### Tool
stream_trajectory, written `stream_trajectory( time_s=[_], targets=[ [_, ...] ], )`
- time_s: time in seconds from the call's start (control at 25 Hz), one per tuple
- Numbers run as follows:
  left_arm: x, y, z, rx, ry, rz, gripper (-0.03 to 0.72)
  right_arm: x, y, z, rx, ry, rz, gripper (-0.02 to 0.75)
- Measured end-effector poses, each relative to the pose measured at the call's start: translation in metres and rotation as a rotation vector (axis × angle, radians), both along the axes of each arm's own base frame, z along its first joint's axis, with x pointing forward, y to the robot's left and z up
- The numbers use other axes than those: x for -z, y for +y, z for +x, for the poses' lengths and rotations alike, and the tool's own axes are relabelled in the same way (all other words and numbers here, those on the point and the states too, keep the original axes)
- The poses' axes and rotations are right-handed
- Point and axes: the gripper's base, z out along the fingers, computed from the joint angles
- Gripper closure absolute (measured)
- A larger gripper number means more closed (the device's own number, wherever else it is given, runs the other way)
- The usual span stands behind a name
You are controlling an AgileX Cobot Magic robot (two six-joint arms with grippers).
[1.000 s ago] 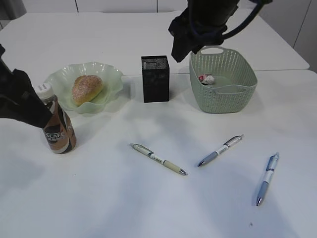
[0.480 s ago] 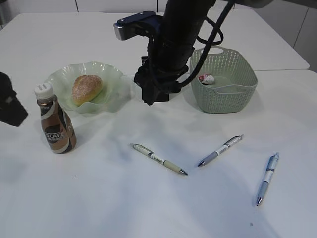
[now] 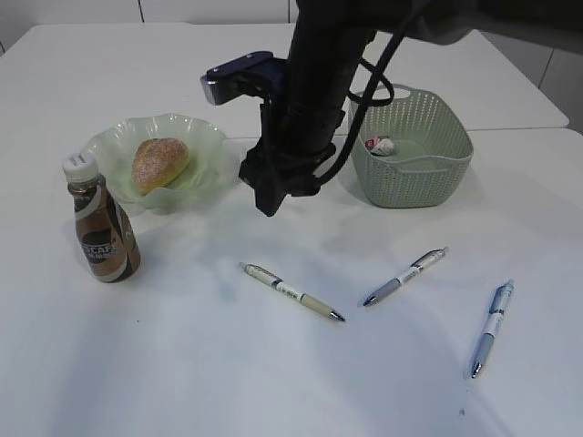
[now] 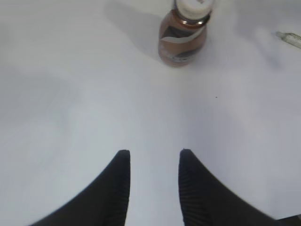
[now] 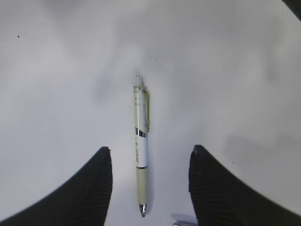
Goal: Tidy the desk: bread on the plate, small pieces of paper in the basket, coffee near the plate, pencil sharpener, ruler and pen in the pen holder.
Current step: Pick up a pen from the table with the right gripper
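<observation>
Directly beneath the right pincer (image 5: 149, 181), between its spread, empty jaws: the pale green pen (image 5: 141, 149), flat on the surface (image 3: 182, 364), lined up with the gap, not yet touched. Beside that pen, toward the right edge, two more: a grey-blue pen (image 3: 404, 276) and a blue pen (image 3: 491, 329), both loose. Behind the pincer, hidden by the arm in the exterior view, the holder, not visible now. Further right, the basket (image 3: 435, 178) with a crumpled scrap inside.

Changed in the last second: right pincer swung from above the basket rim, across the holder, down toward the near pen. Left pincer (image 4: 153, 181) let go of the coffee (image 3: 101, 224) and drew back out of the exterior view; now parted, empty, high over bare surface, bottle upright well ahead of it.

Meaning, as a judgement: coffee parked just beside the plate (image 3: 205, 137), bread (image 3: 159, 163) already in the plate, paper seemingly binned. Pens next, starting with the pale green one. No ruler or sharpener in sight.
</observation>
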Motion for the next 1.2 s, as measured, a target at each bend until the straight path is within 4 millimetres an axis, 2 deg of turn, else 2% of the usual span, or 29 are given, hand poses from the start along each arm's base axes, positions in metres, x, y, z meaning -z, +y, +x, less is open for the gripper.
stream_trajectory(
  time_s=[0.04,0.08,0.2,0.28,0.52,0.8,0.92,0.96,1.2],
  targets=[
    [0.0,0.004,0.001,-0.02,0.0,0.0,0.447,0.01,0.006,0.0,-0.016,0.015,-0.01,0.318],
    [0.0,0.009,0.001,-0.039,0.0,-0.001,0.446,0.01,0.006,0.0,-0.015,0.015,-0.01,0.318],
    [0.0,0.016,0.002,-0.075,0.0,-0.002,0.447,0.026,0.015,-0.001,-0.045,0.037,-0.035,0.318],
    [0.0,0.017,0.002,-0.077,-0.002,-0.003,0.447,0.027,0.015,-0.001,-0.049,0.037,-0.039,0.318],
    [0.0,0.023,0.002,-0.102,-0.003,-0.003,0.447,0.048,0.019,0.001,-0.065,0.056,-0.084,0.318],
    [0.0,0.043,0.003,-0.187,-0.008,-0.003,0.445,0.065,0.03,-0.002,-0.095,0.079,-0.104,0.318],
    [0.0,0.043,0.003,-0.192,-0.01,-0.009,0.445,0.066,0.031,-0.003,-0.099,0.081,-0.106,0.318],
    [0.0,0.043,0.003,-0.192,-0.01,-0.011,0.445,0.075,0.035,-0.004,-0.112,0.094,-0.115,0.318],
    [-0.001,0.043,0.003,-0.193,-0.015,-0.018,0.445,0.097,0.036,-0.002,-0.121,0.115,-0.156,0.318]
  ],
)
